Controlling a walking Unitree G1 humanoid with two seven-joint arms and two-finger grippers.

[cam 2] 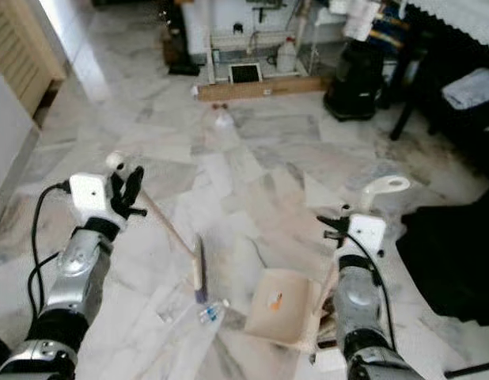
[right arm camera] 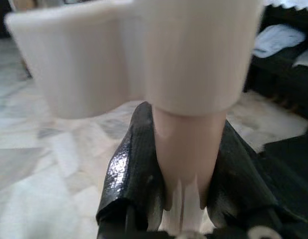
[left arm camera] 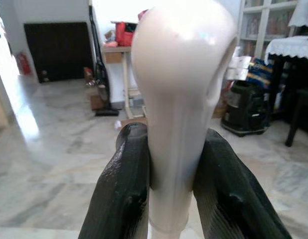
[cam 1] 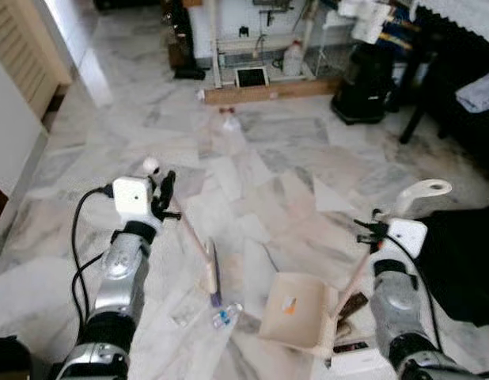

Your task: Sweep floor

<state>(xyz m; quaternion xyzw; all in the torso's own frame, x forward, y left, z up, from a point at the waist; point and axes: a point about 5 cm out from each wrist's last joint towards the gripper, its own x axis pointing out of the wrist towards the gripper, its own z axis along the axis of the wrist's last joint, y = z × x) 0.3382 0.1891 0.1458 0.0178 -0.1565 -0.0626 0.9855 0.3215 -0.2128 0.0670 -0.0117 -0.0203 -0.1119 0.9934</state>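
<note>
- Left gripper point(left arm camera: 171, 184) clamped on broom point(cam 1: 199, 244) handle; its brush head rests on the marble floor point(cam 1: 268, 158).
- Right gripper point(right arm camera: 186, 169) clamped on dustpan point(cam 1: 296, 313) handle; pan sits beside the brush.
- Small litter point(cam 1: 225, 317) between them.
- Wooden plank point(cam 1: 268, 93), black bin point(cam 1: 362, 83) well ahead.

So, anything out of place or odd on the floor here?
Some litter: a small plastic bottle lies on the marble floor between broom and dustpan, and another small bit lies farther off.
</note>
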